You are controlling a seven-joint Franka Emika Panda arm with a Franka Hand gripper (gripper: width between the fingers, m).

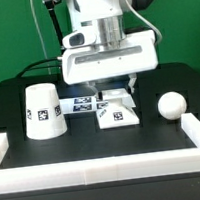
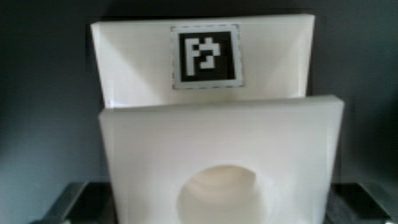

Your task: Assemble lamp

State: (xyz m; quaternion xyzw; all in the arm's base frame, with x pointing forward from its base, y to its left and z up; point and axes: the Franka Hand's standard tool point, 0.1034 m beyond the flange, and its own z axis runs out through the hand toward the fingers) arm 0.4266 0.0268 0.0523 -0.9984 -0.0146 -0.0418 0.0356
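Note:
The small blocky lamp base [image 1: 118, 112] rests on the black table at the centre. My gripper [image 1: 117, 86] is lowered over it, one finger on each side. In the wrist view the base [image 2: 214, 130] fills the picture, with its square tag [image 2: 206, 57] on the far part and a round hole [image 2: 228, 195] in the near part. My gripper [image 2: 217, 205] straddles the base there. The dark fingers [image 2: 80, 200] lie against its two sides with no gap showing. The cone shade [image 1: 43, 111] stands at the exterior view's left. The ball-shaped bulb [image 1: 170, 104] lies at the right.
The marker board [image 1: 80, 104] lies flat just behind and left of the base. White border rails [image 1: 106, 170] run along the table's front and both sides. The shade and the bulb each stand apart from the base.

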